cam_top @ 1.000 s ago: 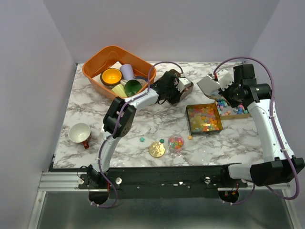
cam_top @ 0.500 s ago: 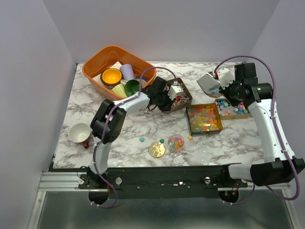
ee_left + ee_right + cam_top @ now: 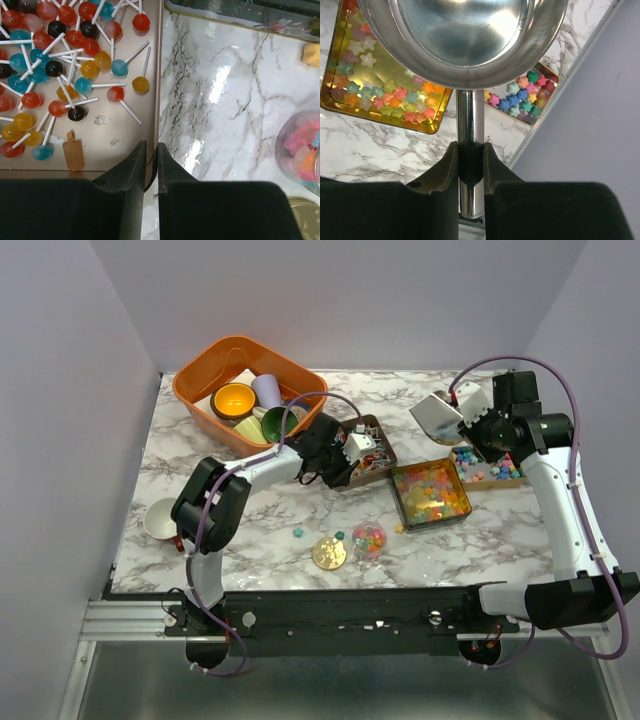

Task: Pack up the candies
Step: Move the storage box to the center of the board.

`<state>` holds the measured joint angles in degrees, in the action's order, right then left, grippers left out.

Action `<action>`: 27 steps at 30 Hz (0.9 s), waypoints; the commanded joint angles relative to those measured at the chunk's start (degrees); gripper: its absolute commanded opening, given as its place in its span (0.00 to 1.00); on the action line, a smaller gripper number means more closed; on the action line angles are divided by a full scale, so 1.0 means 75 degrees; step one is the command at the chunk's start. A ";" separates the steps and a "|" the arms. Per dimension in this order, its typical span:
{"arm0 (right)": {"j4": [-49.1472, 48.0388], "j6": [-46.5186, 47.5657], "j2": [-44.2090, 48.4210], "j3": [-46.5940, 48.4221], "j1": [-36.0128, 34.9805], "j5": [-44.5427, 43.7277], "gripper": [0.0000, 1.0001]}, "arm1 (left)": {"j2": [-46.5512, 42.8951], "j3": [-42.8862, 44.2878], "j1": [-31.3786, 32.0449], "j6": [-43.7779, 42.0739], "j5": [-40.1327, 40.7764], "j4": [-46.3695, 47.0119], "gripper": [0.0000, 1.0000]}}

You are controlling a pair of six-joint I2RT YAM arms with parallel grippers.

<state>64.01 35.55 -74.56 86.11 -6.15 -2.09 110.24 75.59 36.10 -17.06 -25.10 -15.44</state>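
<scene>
My left gripper (image 3: 151,146) is shut on the thin gold rim of a shallow brown tray (image 3: 125,130) full of round lollipops (image 3: 65,55); in the top view the gripper (image 3: 345,455) sits at that tray's (image 3: 372,448) near-left edge. My right gripper (image 3: 470,146) is shut on the handle of a steel scoop (image 3: 465,40), held in the air above two gold tins. The middle tin (image 3: 430,492) holds orange, yellow and pink star candies (image 3: 375,90). The far-right tin (image 3: 488,468) holds blue and pink candies (image 3: 522,92).
A small clear round tub of candies (image 3: 369,539) and a flat gold disc (image 3: 329,553) lie near the front. Loose candies (image 3: 297,532) lie beside them. An orange basin (image 3: 205,365) with cups stands at the back left. A white cup (image 3: 165,520) is at the left.
My left gripper has pulled the lollipop tray toward the near left. The middle tin has turned slightly. The scoop has hardly moved.
</scene>
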 commanded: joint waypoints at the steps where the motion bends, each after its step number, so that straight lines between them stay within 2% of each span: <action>1: 0.0056 0.0065 0.0145 0.0145 0.0047 0.0243 0.01 | -0.0190 -0.0328 -0.0207 -0.0187 0.0640 -0.0496 0.17; 5: 0.0126 0.0065 0.0168 0.0156 0.0059 0.0243 0.01 | -0.0354 -0.0259 -0.0383 0.0130 0.0675 -0.0577 0.11; 8: 0.0137 0.0076 0.0134 0.0156 0.0047 0.0185 0.01 | -0.0471 -0.0294 -0.0547 0.0293 0.0710 -0.0718 0.00; 14: 0.0184 0.0123 0.0157 0.0097 0.0059 0.0138 0.01 | -0.0880 -0.0609 -0.0793 0.0131 0.0476 -0.1128 0.00; 18: 0.0453 0.0299 0.0134 0.0167 0.0035 0.0722 0.01 | -0.1233 -0.0996 -0.0793 -0.0303 0.0570 -0.1327 0.00; 23: 0.0852 0.1048 -0.0077 0.0332 -0.0233 0.0923 0.01 | -0.1467 -0.1360 -0.0770 -0.0690 0.0757 -0.1457 0.00; 27: 0.0876 0.1668 -0.0417 0.0472 -0.0667 0.0632 0.01 | -0.1538 -0.1512 -0.0501 -0.1192 0.0990 -0.1258 0.00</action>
<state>69.67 41.65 -75.24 86.76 -7.64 2.26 100.55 66.06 32.71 -22.33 -27.11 -23.46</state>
